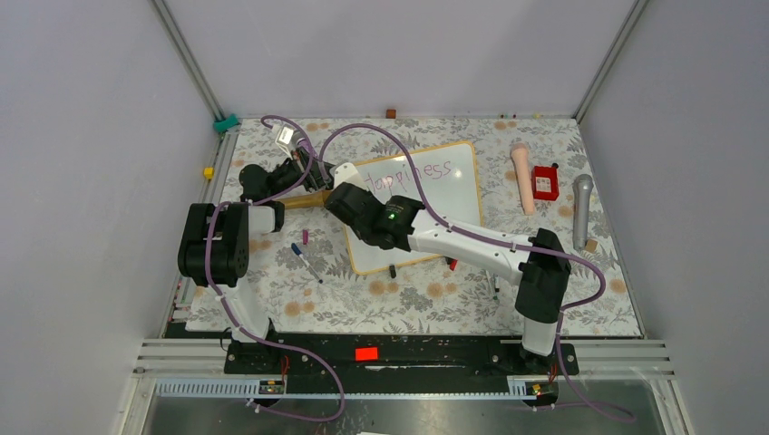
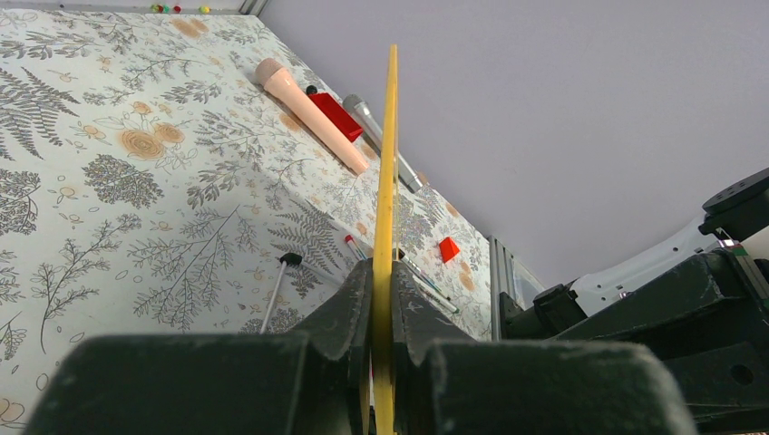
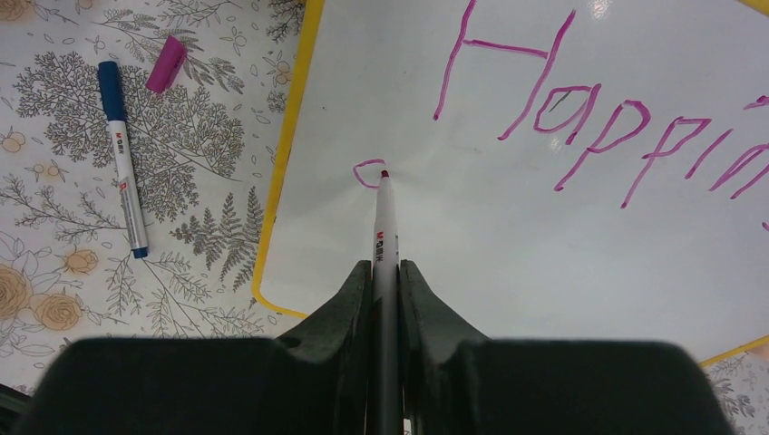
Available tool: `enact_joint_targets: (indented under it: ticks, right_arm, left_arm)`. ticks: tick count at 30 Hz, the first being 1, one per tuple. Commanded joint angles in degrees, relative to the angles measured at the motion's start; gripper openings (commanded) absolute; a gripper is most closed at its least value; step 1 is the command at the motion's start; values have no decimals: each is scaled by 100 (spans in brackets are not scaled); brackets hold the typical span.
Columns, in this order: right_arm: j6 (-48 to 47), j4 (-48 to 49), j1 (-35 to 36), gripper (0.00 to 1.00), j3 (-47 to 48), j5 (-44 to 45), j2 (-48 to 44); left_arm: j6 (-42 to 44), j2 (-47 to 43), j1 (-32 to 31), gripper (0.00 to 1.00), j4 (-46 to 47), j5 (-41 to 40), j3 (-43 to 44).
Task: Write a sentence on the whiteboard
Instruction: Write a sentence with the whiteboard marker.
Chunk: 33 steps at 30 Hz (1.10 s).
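The whiteboard (image 1: 444,213) lies tilted on the floral table. Pink lettering "Happiness" (image 1: 413,174) runs along its top, and the right wrist view shows "Happin" (image 3: 544,109). My right gripper (image 3: 384,272) is shut on a white marker (image 3: 384,227). The marker's tip touches the board at a small pink loop (image 3: 367,172) below the "H". My left gripper (image 2: 384,272) is shut on the board's yellow rim (image 2: 390,136), seen edge-on. From above, both grippers (image 1: 326,186) (image 1: 354,207) crowd the board's left side and hide it.
A blue marker (image 1: 306,262) and a pink cap (image 1: 306,237) lie left of the board. A peach cylinder (image 1: 523,177), a red box (image 1: 545,182) and a grey microphone (image 1: 581,210) lie to the right. Two pens (image 2: 435,285) and a red piece (image 2: 448,248) lie near the board's front.
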Motion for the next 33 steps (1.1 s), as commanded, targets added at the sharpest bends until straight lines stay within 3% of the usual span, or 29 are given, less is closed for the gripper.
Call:
enact_joint_targets:
  ticks: [1,16,33]
  right_arm:
    - [1,143,-172,0,95,89,-27]
    - [403,39,-167,0,-673,-414,-367]
    - [282,172,-167,0,-98,-811,-166]
  left_arm:
    - [118,-185,-94,0,368,129,-84]
    - [89,-205,-94,0,374,125,-68]
    - [91,-215,-94,0,369,119,-94]
